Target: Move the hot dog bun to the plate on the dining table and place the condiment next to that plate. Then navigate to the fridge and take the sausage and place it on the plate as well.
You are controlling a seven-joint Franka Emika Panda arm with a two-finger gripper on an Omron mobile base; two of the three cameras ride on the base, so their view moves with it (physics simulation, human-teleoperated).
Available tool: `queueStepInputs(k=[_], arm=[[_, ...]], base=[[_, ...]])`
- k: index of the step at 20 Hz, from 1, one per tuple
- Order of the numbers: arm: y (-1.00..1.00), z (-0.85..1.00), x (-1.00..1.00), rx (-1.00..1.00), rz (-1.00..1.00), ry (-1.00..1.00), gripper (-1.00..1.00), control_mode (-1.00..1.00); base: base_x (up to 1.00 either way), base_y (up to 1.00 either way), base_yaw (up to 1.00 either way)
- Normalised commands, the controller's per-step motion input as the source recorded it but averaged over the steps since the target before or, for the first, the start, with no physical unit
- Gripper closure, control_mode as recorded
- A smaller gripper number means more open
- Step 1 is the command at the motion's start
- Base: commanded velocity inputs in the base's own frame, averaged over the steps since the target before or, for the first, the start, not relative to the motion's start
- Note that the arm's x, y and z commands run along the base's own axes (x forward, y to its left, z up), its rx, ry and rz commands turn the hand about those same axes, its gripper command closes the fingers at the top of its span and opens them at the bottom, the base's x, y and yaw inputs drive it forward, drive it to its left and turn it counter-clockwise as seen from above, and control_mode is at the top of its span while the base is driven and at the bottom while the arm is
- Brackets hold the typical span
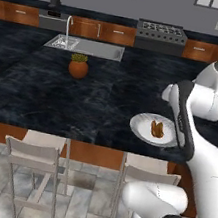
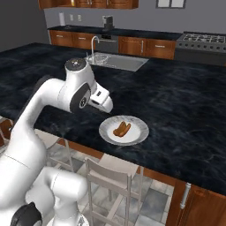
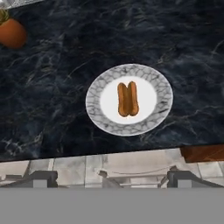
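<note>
The hot dog bun point(image 3: 127, 99), orange-tan and split into two halves, lies in the middle of the plate point(image 3: 94, 103). The plate rests on the black marbled dining table point(image 3: 52, 87), close to its near edge. In the base views the bun point(image 1: 156, 129) point(image 2: 122, 129) and the plate point(image 1: 139, 124) point(image 2: 108, 132) sit just beyond my hand. My gripper point(image 3: 113, 179) hovers above the table edge, open, with its fingertips point(image 3: 41, 177) far apart and nothing between them. The condiment, the fridge and the sausage are out of view.
A potted plant point(image 1: 78, 66) point(image 3: 11, 31) stands on the table, further in and to the left. A sink point(image 1: 85, 46) is set into the table's far side. Stools point(image 1: 36, 156) point(image 2: 112, 176) line the near edge below. A stove point(image 1: 161, 31) sits at the back wall.
</note>
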Motion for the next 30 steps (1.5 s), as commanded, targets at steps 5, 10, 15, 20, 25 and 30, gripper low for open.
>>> queueStepInputs(k=[5, 10, 15, 20, 25, 30], arm=[[0.0, 0.08, -0.96, -0.03, 0.0, 0.0, -1.0, -1.0], [0.02, 0.0, -0.15, -0.02, 0.0, 0.0, -1.0, 1.0], [0.0, 0.0, 0.0, 0.0, 0.0, 0.0, -1.0, 1.0], [0.0, 0.0, 0.0, 0.0, 0.0, 0.0, -1.0, 1.0], [0.0, 0.0, 0.0, 0.0, 0.0, 0.0, -1.0, 1.0], [0.0, 0.0, 0.0, 0.0, 0.0, 0.0, -1.0, 1.0]], base=[[0.0, 0.0, 0.0], [-0.75, 0.4, 0.0], [-0.76, 1.0, 0.0], [-0.17, 1.0, 0.0], [0.03, 1.0, 0.0], [0.29, 1.0, 0.0]])
